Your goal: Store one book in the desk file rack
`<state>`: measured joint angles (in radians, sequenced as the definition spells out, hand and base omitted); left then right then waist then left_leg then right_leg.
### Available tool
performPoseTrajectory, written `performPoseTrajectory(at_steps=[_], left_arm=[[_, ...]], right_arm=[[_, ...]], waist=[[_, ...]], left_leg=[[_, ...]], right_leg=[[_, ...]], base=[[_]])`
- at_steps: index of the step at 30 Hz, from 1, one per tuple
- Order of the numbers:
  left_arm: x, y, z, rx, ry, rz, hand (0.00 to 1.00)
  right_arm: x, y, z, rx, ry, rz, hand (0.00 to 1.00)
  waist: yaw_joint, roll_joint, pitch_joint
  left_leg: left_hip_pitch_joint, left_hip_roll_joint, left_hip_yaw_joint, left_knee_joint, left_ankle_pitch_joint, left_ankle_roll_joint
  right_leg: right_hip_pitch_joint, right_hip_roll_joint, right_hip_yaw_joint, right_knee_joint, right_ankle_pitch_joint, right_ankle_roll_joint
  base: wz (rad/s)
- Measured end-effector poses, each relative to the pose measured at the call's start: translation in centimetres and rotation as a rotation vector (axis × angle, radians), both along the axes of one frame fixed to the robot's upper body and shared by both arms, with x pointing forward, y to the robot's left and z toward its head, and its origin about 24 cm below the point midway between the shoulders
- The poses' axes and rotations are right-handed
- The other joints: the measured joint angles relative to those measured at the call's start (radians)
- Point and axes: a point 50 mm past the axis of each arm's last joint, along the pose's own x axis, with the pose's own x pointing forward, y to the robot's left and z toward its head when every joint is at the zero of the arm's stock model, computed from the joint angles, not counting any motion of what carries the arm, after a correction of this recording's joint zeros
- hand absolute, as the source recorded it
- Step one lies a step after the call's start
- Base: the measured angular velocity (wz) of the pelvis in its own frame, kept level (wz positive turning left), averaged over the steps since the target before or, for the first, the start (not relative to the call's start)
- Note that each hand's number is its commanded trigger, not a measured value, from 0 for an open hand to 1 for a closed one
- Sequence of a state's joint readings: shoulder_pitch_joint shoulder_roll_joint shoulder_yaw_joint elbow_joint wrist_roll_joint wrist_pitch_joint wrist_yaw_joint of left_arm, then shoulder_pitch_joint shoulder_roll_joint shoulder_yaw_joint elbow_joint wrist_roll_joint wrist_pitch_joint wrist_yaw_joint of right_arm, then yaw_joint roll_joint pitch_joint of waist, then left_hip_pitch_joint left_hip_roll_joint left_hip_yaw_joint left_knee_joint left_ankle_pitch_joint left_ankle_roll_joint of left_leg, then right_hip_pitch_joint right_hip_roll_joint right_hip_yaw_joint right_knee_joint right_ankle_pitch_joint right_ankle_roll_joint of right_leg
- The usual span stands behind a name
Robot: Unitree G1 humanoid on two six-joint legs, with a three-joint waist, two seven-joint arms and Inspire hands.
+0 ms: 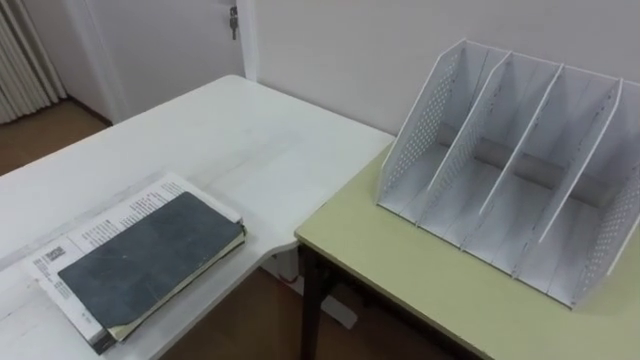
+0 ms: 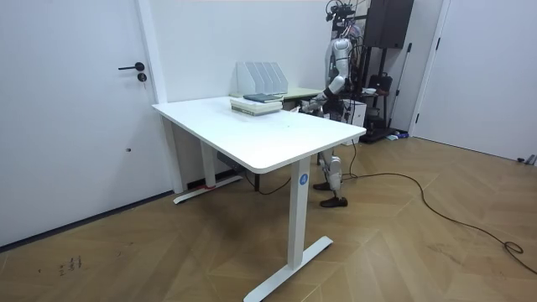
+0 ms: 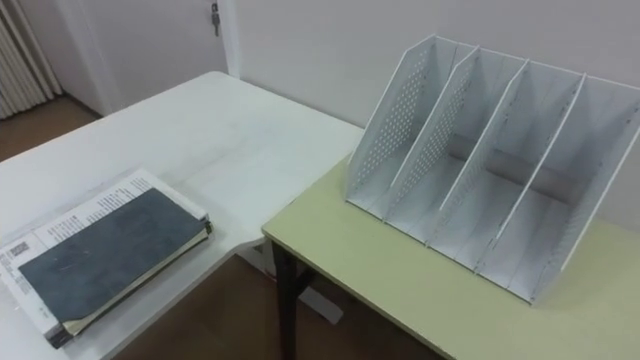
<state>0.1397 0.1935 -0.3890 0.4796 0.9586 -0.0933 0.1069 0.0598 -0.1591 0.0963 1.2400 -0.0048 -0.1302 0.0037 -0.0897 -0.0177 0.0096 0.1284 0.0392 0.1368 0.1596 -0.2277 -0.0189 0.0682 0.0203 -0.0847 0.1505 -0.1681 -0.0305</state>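
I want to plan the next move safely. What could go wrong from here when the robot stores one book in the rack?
The dark book lies on a white printed book near the white table's edge, so a grasp might take both or push them off. The file rack stands on the green desk; a book hitting a divider might shift it.

Dark grey book seen closed, laid flat on top of larger white printed volume; text lines visible on volume's exposed strip. Both placed at near left part of white table. Yellow-green table set just beside white one, at right. White file rack stood upright on yellow-green table, close to wall, well apart from dark grey book. 4 compartments counted, split by slanted panels; side walls perforated. Wooden floor seen at far left.
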Motion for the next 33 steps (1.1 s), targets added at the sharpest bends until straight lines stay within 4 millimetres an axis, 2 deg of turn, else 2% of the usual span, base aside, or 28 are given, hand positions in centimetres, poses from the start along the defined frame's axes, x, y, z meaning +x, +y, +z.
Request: performPoseTrajectory(at_steps=[4, 9, 17, 21, 24, 33], left_arm=[[1.0, -0.3, 1.7, 0.039, -0.131, -0.065, 0.00], [1.6, -0.7, 2.9, 0.040, -0.247, -0.072, 0.00], [2.5, -0.9, 4.8, 0.000, -0.404, -0.054, 0.00], [3.2, -1.3, 7.1, -0.038, -0.542, -0.060, 0.00], [3.3, -1.5, 7.6, -0.053, -0.586, -0.050, 0.00], [3.5, -1.7, 8.7, -0.082, -0.660, -0.049, 0.00]], right_arm=[[0.0, -0.1, 0.0, -0.002, 0.000, 0.000, 0.00], [0.0, -0.2, 0.0, -0.007, 0.001, -0.002, 0.00], [-0.1, -0.3, 0.1, -0.015, 0.002, -0.007, 0.00], [-0.1, -0.4, 0.0, -0.019, 0.003, -0.013, 0.00], [-0.1, -0.4, 0.0, -0.020, 0.009, -0.014, 0.00], [-0.3, -0.4, 0.0, -0.019, 0.021, -0.030, 0.00]], waist=[[-0.007, 0.004, -0.0014], [-0.020, 0.012, -0.0045], [-0.015, 0.016, -0.0042], [-0.016, 0.018, -0.0048], [-0.016, 0.025, -0.0093], [-0.015, 0.024, -0.0085]], left_leg=[[0.000, 0.000, 0.000, -0.001, 0.000, 0.000], [-0.003, 0.001, 0.001, -0.001, 0.000, 0.000], [-0.005, 0.001, 0.000, -0.001, 0.000, 0.000], [-0.013, 0.001, -0.002, 0.001, 0.000, 0.000], [-0.013, 0.001, -0.006, 0.003, 0.000, 0.000], [-0.013, 0.001, -0.008, 0.005, 0.000, 0.000]], right_leg=[[0.002, 0.000, -0.001, -0.001, 0.000, 0.000], [0.004, 0.001, -0.003, 0.000, 0.000, 0.000], [0.003, 0.000, -0.009, 0.000, 0.000, 0.000], [0.002, -0.002, -0.026, 0.000, 0.000, 0.000], [0.005, -0.002, -0.028, 0.000, 0.000, 0.000], [0.006, -0.002, -0.030, 0.000, 0.001, -0.001]], base=[[0.00], [0.00], [0.01], [0.12], [0.04], [0.01]])
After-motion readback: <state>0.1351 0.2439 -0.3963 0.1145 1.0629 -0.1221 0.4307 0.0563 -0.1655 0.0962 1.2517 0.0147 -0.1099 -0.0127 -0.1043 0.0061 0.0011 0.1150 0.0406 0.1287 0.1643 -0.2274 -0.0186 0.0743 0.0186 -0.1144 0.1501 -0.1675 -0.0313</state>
